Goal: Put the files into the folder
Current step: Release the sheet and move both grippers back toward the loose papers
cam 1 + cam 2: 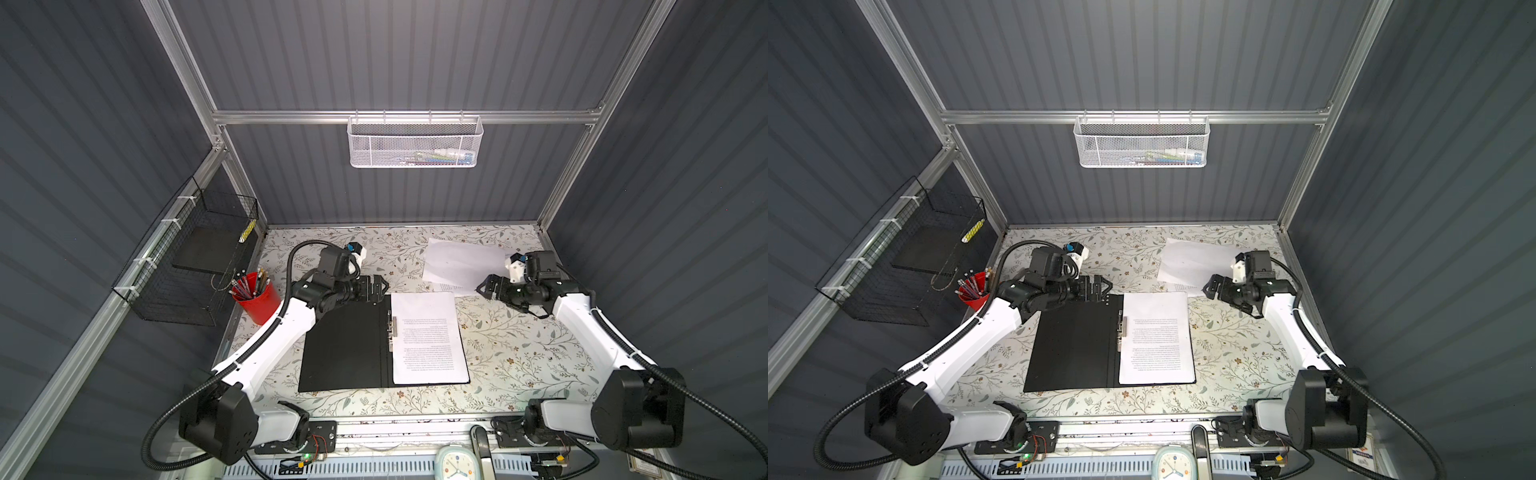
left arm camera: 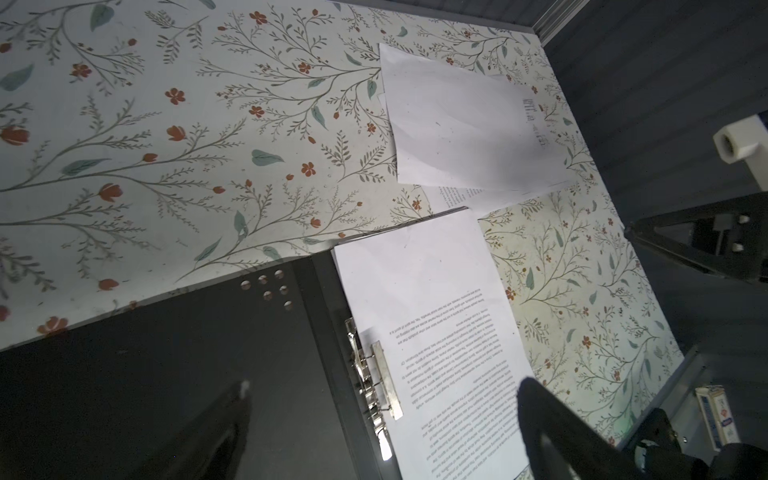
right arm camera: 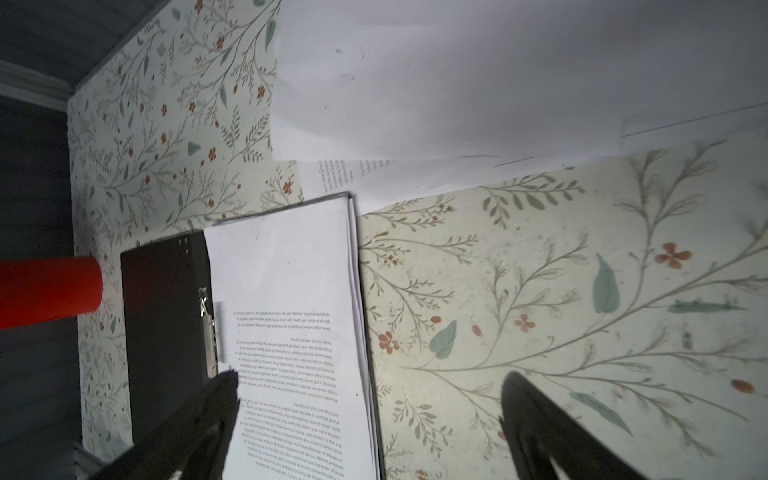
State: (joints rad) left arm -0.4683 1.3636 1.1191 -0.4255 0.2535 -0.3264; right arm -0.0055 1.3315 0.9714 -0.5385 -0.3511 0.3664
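Left gripper (image 1: 380, 287) released, jaws wide with nothing between, poised over the far edge of the folder (image 1: 345, 345); right gripper (image 1: 482, 289) likewise spread and empty, above the floral table (image 1: 519, 345) just beside the loose files (image 1: 461, 262). Folder lying open and flat mid-table, black inside up, a stack of files (image 1: 428, 336) squared on its right half, dense print facing up. Loose files overlapping at the far right beyond the folder's corner, red cup (image 1: 259, 299) of pencils standing left of the folder, metal clip (image 1: 392, 332) on the spine at the stack's left edge.
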